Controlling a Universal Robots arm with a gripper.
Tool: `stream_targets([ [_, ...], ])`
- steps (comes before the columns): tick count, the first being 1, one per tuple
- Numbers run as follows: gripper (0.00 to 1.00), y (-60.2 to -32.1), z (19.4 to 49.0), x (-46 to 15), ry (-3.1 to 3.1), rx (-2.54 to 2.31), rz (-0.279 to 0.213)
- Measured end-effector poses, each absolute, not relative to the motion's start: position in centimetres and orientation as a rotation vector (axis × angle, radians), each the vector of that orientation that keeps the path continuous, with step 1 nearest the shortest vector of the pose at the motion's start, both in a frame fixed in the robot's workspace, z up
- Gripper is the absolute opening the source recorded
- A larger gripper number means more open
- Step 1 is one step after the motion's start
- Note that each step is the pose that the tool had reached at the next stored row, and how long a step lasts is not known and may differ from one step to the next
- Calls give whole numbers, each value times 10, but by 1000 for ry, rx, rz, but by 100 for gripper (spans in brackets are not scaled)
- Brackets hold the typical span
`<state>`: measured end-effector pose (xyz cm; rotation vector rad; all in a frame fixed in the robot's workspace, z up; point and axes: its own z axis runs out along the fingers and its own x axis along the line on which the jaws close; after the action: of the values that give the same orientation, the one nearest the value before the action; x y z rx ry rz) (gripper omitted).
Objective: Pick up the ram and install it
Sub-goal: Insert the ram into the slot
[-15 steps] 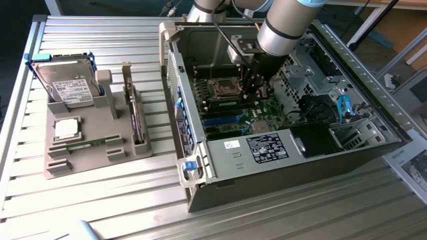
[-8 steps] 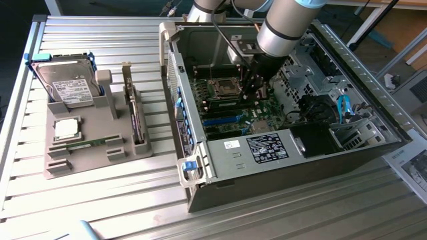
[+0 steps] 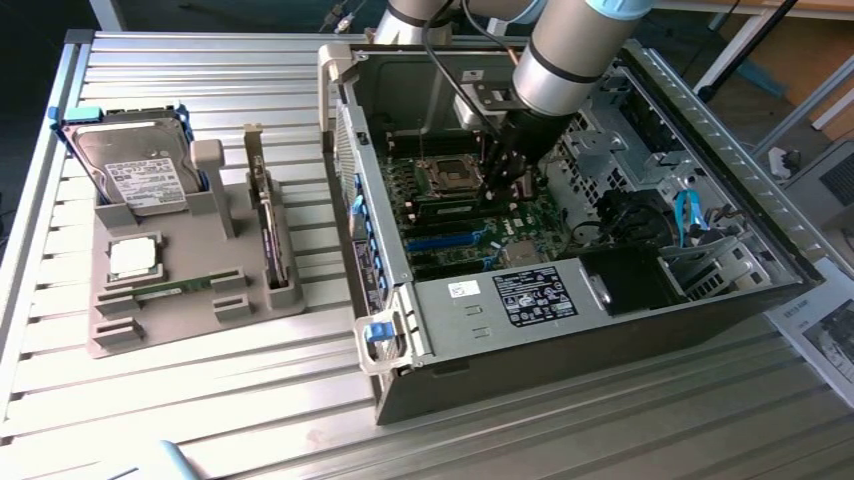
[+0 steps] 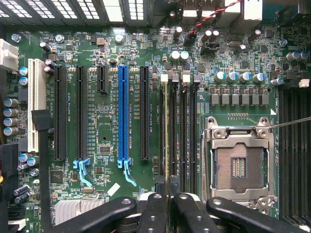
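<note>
In the wrist view the ram (image 4: 166, 121) shows edge-on as a thin, long, pale green strip. It lies along the memory slot nearest the black expansion slots on the green motherboard (image 4: 102, 126). My gripper (image 4: 167, 188) is shut on the ram's near end, with one black finger (image 4: 154, 206) on each side of it. In the exterior view the gripper (image 3: 505, 185) reaches down inside the open computer case (image 3: 534, 295), right beside the processor socket (image 3: 447, 175). I cannot tell whether the ram is pressed fully into its slot.
The open metal processor socket (image 4: 238, 165) sits just beside the memory slots, and a blue expansion slot (image 4: 123, 111) lies on the other side. At the exterior view's left, a grey tray (image 3: 187, 315) holds a hard drive (image 3: 140, 175), a silver processor (image 3: 131, 258), an upright expansion card (image 3: 274, 235) and a thin green strip (image 3: 180, 288).
</note>
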<state>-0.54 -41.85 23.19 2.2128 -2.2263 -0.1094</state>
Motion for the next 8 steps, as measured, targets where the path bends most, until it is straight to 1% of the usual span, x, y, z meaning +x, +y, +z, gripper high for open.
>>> stream_targets([
  [5,13,-419,232,-5,-2226,2213,-109],
  [7,25,-419,232,-5,-2226,2213,-109],
  [8,25,-419,232,-5,-2226,2213,-109],
])
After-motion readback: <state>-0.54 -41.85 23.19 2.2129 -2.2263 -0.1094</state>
